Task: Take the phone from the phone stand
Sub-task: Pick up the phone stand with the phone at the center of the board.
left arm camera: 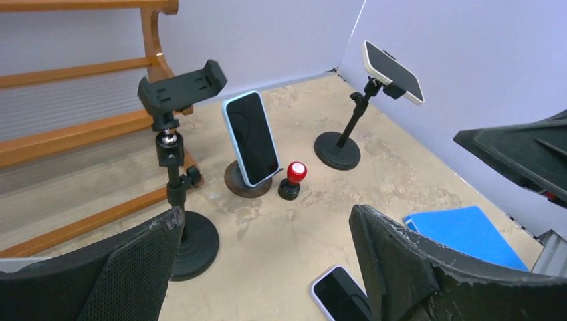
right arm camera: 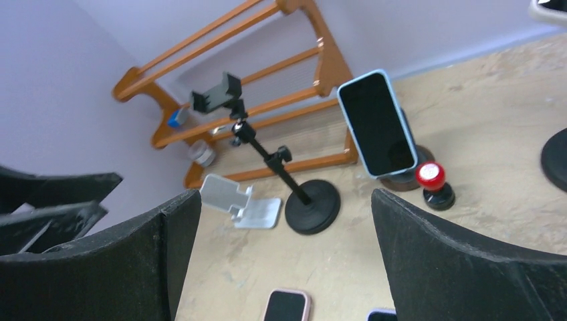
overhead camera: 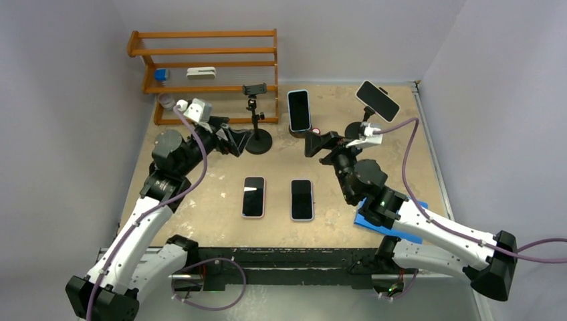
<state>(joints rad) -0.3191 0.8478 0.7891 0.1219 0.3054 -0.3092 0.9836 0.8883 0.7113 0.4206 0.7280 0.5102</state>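
Leaning on stand (left arm camera: 234, 181), blue-cased phone (left arm camera: 251, 137), left gripper (left arm camera: 265, 231), right gripper (right arm camera: 286, 207) spread

You have bright, even light from above — the beige speckled tabletop (overhead camera: 281, 167) shows only faint, soft shadows beside the black round-based clamp stand (overhead camera: 258, 140) toward its far edge. The dark screen of the light-blue-cased phone (left arm camera: 251, 137) carries a mild sheen. The black padded fingers (left arm camera: 100, 281) of the left gripper (left arm camera: 266, 212) look soft — too close to the lens.

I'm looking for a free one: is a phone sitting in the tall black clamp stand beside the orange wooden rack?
No, the tall black clamp stand holds nothing.
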